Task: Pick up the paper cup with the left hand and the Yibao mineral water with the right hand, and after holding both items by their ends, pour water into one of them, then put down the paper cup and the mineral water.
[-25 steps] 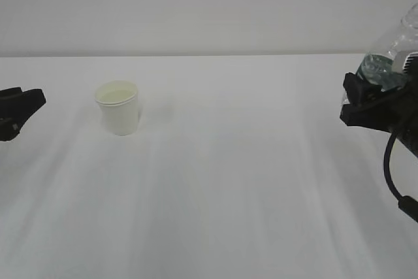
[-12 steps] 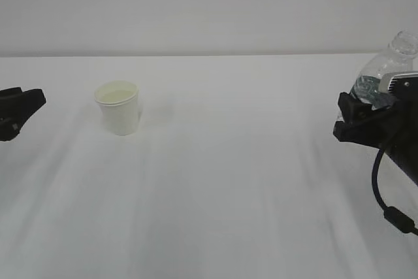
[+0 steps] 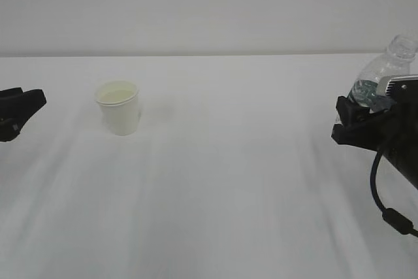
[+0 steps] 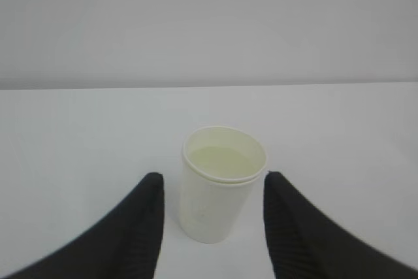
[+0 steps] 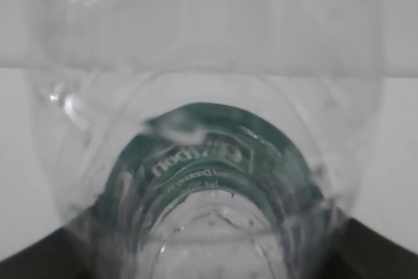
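the small white tapered paper cup (image 3: 119, 115) stands upright on the white bench (image 3: 222, 194), left of centre, with a pale yellowish inside. the black left gripper (image 3: 16, 112) sits near the left edge, apart from the cup; in the left wrist view its fingers (image 4: 140, 223) are spread, the cup (image 4: 221, 184) just ahead between their tips, untouched. at the right edge the black right gripper (image 3: 358, 122) is clamped on the small clear ribbed plastic bottle with a dark green label (image 3: 382, 76) (tilted, neck up and to the right), which fills the right wrist view (image 5: 209, 161).

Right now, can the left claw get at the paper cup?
Probably yes. The left claw is open, the paper cup stands upright just ahead between its fingers, and nothing blocks the way.
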`<state>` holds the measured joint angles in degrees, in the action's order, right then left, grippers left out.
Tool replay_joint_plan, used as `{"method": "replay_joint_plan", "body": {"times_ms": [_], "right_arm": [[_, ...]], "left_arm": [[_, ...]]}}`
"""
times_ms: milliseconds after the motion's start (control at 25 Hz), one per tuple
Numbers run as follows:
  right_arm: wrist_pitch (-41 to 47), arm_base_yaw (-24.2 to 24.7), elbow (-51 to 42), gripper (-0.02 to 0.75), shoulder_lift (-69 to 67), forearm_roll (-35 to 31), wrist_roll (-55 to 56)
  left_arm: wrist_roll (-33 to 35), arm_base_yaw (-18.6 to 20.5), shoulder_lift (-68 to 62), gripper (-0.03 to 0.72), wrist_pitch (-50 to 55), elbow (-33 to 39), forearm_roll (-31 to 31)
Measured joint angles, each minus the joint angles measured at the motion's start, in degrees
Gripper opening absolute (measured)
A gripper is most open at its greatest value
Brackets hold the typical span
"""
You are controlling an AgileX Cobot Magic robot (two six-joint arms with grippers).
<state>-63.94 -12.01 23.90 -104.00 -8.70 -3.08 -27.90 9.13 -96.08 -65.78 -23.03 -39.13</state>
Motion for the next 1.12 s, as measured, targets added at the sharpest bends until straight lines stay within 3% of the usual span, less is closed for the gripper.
{"method": "replay_joint_plan", "body": {"times_ms": [640, 1120], "right_arm": [[5.18, 0.0, 1.43, 0.456, 0.0, 4.61, 0.09], [10.04, 0.0, 3.28, 0.456, 0.0, 4.96, 0.09]], "left_arm": [[0.0, 0.0, 0.0, 0.358, 0.0, 0.0, -0.59], [0.0, 0.0, 0.0, 0.358, 0.0, 0.0, -5.7]]}}
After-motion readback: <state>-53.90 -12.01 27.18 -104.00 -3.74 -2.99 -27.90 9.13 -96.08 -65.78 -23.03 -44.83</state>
